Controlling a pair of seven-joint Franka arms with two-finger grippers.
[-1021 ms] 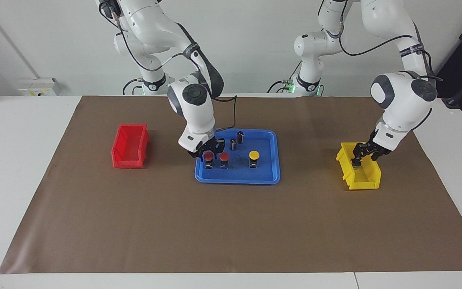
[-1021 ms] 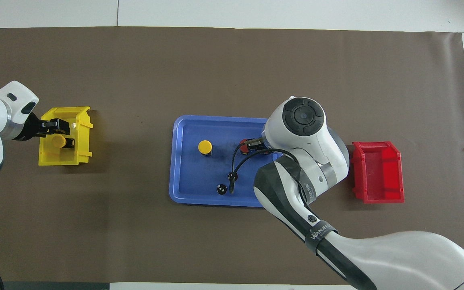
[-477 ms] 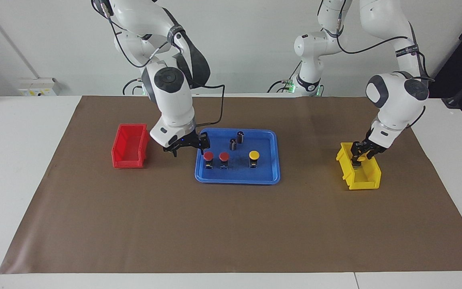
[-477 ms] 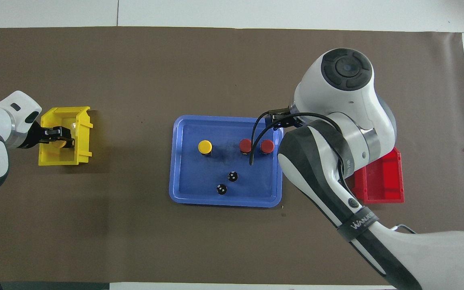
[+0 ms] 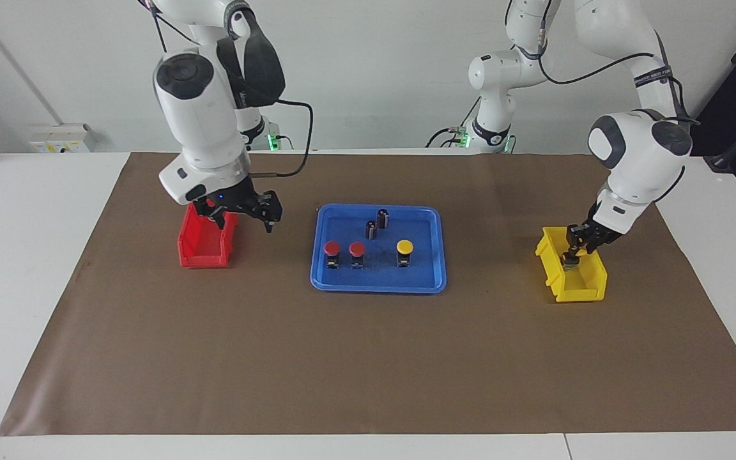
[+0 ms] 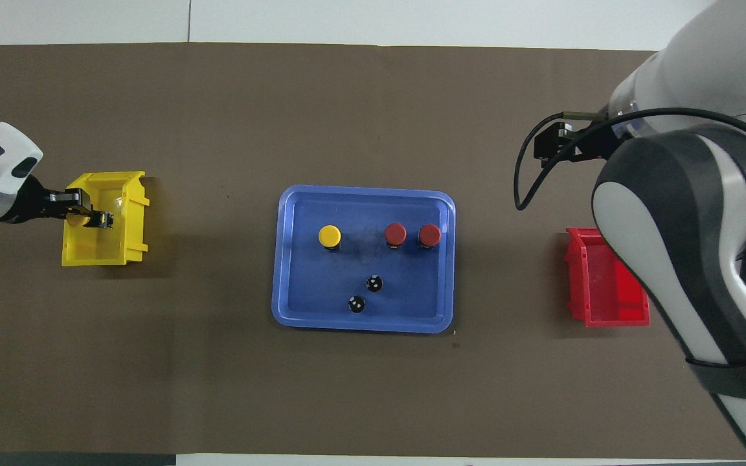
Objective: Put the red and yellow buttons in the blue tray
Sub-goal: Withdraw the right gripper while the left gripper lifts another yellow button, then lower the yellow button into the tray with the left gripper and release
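The blue tray [image 5: 429, 281] [image 6: 283, 259] lies mid-mat. In it two red buttons [image 5: 332, 248] [image 5: 357, 248] stand side by side, also in the overhead view [image 6: 429, 233] [image 6: 395, 232]. One yellow button [image 5: 404, 246] [image 6: 329, 235] stands beside them toward the left arm's end. My right gripper [image 5: 243, 217] is open and empty, raised over the red bin's tray-side edge. My left gripper [image 5: 575, 250] [image 6: 88, 217] reaches into the yellow bin [image 5: 582, 287] [image 6: 104, 249], shut on the second yellow button [image 6: 75, 219].
Two dark metallic cylinders [image 5: 383, 217] [image 5: 371, 229] stand in the tray, nearer to the robots than the buttons. The red bin [image 5: 205, 252] [image 6: 606, 304] sits toward the right arm's end. A brown mat [image 5: 368, 358] covers the table.
My right gripper let go of a red button in the tray, rose and swung away to the red bin. My left gripper closed on the yellow button in the yellow bin.
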